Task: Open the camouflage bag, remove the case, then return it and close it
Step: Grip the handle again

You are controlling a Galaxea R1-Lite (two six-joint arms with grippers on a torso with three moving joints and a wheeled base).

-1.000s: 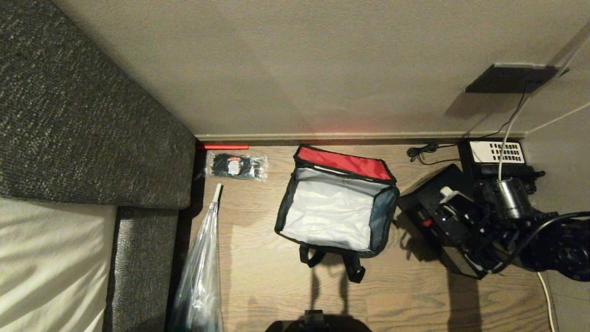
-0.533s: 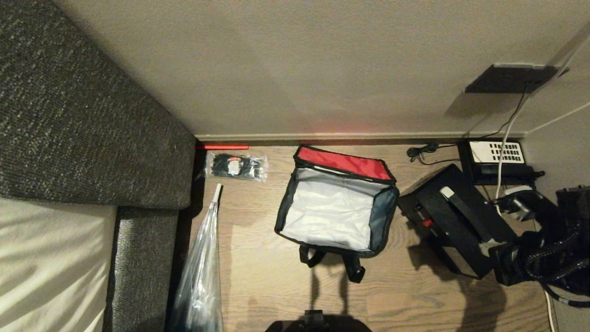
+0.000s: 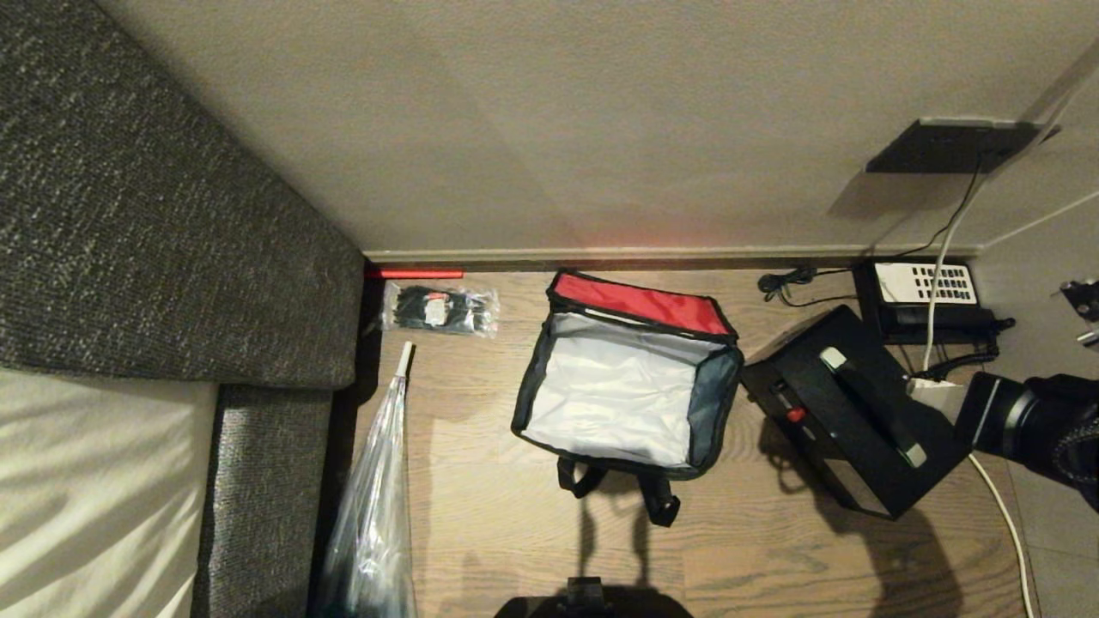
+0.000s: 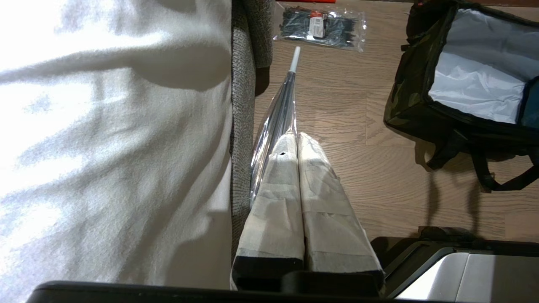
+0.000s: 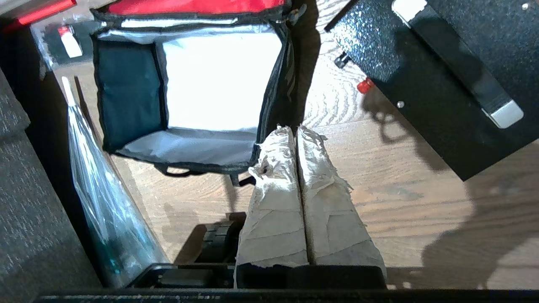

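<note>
Camouflage bag (image 3: pixel 627 390) open on floor, lid back, silver lining bare, nothing inside. Case (image 3: pixel 850 408) on floor just right of bag, long axis diagonal, apart from it. Right gripper (image 5: pixel 298 134) pressed shut, empty, raised near case; nearer arm. Left gripper (image 4: pixel 296 141) shut, empty, parked by sofa (image 4: pixel 242 84).

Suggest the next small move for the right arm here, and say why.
Probably open the right gripper and bring it back over the case: the case lies on the floor beside the open, empty camouflage bag, and the gripper is shut on nothing.
</note>
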